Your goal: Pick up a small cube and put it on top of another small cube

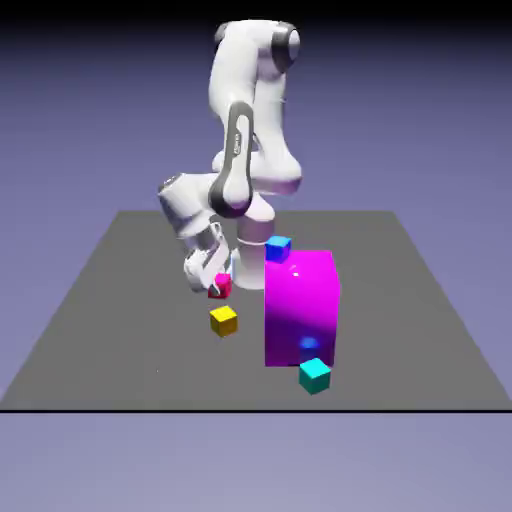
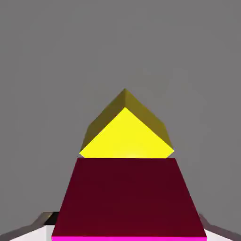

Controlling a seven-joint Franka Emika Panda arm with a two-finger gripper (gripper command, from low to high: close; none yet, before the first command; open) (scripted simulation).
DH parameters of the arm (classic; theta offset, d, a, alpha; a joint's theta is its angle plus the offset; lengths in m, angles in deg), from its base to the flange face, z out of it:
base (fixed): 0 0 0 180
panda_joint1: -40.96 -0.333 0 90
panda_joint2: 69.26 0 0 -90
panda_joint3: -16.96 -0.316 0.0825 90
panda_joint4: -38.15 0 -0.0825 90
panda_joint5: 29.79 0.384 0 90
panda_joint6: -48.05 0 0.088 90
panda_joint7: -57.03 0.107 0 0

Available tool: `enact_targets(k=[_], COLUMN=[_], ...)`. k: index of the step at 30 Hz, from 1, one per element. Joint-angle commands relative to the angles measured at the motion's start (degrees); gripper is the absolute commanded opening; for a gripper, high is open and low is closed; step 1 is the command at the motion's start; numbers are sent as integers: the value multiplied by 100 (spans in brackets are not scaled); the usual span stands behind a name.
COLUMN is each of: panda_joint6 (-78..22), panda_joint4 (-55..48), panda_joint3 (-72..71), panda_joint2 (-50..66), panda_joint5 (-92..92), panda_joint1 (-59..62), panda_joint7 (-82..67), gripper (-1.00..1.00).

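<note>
Gripper (image 1: 217, 287) is pinched on the small red cube (image 1: 220, 286), w/ the cube lifted clear of the desk (image 1: 120, 300) in the exterior view. The red cube hangs just above and slightly behind the small yellow cube (image 1: 224, 320), which sits on the desk by itself, not touching anything. In the exterior view the red cube is a bit to that view's left of the tall magenta block (image 1: 300, 308), near its upper left edge but apart from it. A small blue cube (image 1: 278, 248) shows at the block's top rear corner; can't tell whether it rests on the block or on the desk behind it. A small cyan-teal cube (image 1: 314, 375) sits on the desk just in front of the block's lower right corner, close to it. The arm is folded over w/ the hand angled down toward the desk. In the hand view the red cube (image 2: 129, 197) fills the bottom of the picture, large, dark maroon on its facing side w/ a bright pink strip along the lower edge, hiding most of the fingers; only grey slivers show at either bottom corner. Right beyond it the yellow cube (image 2: 125, 134) appears corner-on, bright top face lit, darker sides, w/ plain grey desk (image 2: 47, 70) all round.
</note>
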Motion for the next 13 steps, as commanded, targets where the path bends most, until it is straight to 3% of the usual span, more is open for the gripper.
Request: enact_targets(k=[1, 11, 12, 13], panda_joint6=[85, 884, 884, 884], panda_joint4=[-15, -147, -147, -147], panda_joint3=[155, 1564, 1564, 1564], panda_joint2=[109, 1098, 1098, 1098], panda_joint5=[119, 1252, 1252, 1252], panda_joint1=[-207, -2087, -2087, -2087], panda_joint7=[-87, -916, -916, -916], gripper=[-100, -100, 100, 100])
